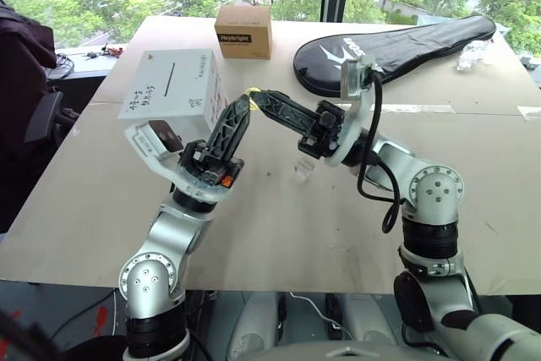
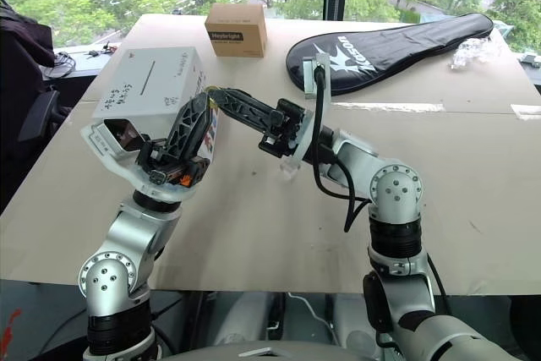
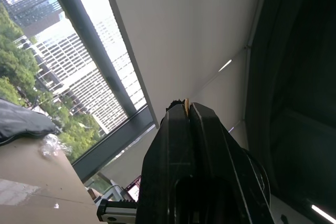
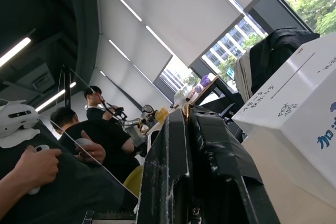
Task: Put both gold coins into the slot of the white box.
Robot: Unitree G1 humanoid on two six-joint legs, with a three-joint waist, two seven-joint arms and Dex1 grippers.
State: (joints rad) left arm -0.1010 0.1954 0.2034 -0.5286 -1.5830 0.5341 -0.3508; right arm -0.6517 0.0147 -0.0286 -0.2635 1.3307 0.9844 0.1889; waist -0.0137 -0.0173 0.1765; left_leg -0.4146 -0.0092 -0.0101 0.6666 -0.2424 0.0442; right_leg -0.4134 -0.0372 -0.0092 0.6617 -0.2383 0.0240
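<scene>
A small brown cardboard box (image 1: pixel 243 31) with a dark label stands at the far edge of the desk (image 1: pixel 473 183). To its right lies a black racket cover (image 1: pixel 397 52) with white print, reaching toward the desk's far right corner, where a crumpled clear plastic wrapper (image 1: pixel 472 55) rests beside it. Left of the brown box, off the desk, stands a dark chair (image 1: pixel 25 116). Two people in black (image 4: pixel 84 140) show in the right wrist view.

head pair looks down at table (image 1: pixel 279 234) (shared); wrist cams face ceiling.
</scene>
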